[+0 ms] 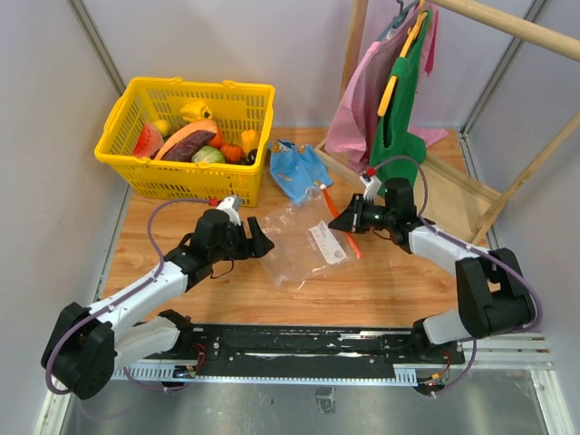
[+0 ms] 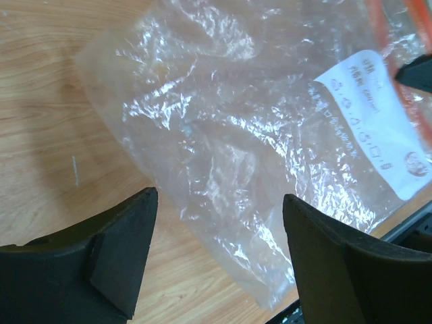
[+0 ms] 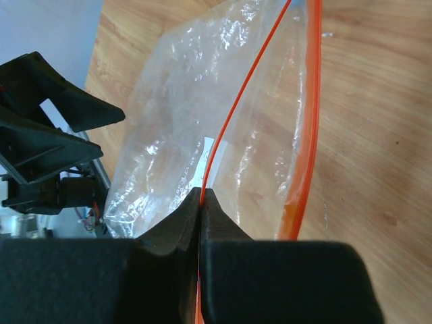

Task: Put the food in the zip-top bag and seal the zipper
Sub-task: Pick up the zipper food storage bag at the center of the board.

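At the zip-top bag (image 2: 223, 135), my right pincer (image 3: 202, 196) pinches the zipper (image 3: 311, 101); my left pincer (image 2: 219, 196) hangs spread close by.

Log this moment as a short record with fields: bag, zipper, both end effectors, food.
bag: clear bag lying on the table, nothing inside
zipper: red-orange strip, mouth open, one lip lifted off the other
right end effector: shut on the lifted zipper lip
left end effector: open, over the bag's far end, holding nothing
food: toy fruit in the yellow basket, back left
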